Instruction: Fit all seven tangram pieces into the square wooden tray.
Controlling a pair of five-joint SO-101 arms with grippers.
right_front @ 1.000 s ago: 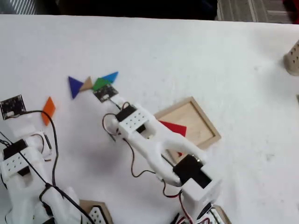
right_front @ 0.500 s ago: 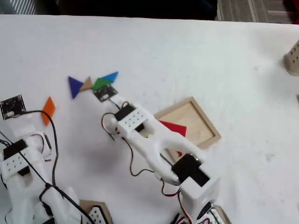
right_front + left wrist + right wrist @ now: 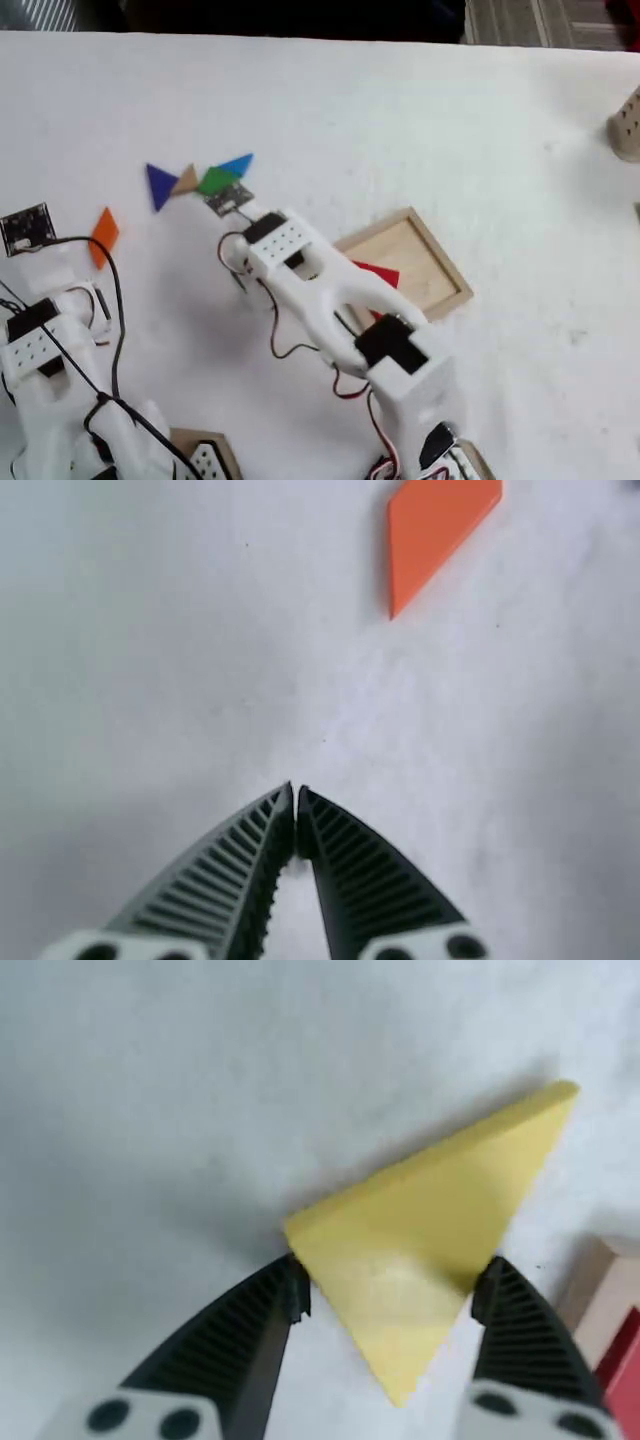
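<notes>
A yellow triangle (image 3: 440,1210) lies between the fingers of my right gripper (image 3: 390,1275), which press on two of its edges; it casts a shadow on the white table. A corner of the wooden tray (image 3: 612,1272) with a red piece (image 3: 628,1360) is just beside it. From above, the right arm (image 3: 310,285) covers the tray's (image 3: 440,265) left side, where the red piece (image 3: 378,273) lies. Purple (image 3: 158,185), brown (image 3: 186,180), green (image 3: 215,180) and blue (image 3: 238,163) pieces cluster beyond the arm. My left gripper (image 3: 295,815) is shut and empty, short of the orange parallelogram (image 3: 440,530) (image 3: 103,235).
The left arm (image 3: 40,350) stands at the table's near left corner with black cables. A perforated beige object (image 3: 626,125) sits at the right edge. Small wooden blocks (image 3: 205,455) lie at the near edge. White table spreads behind and right of the tray.
The right arm's elbow and base section have swung left and farther from the near edge, and its wrist has edged slightly toward the tray. The left arm and loose pieces have not moved.
</notes>
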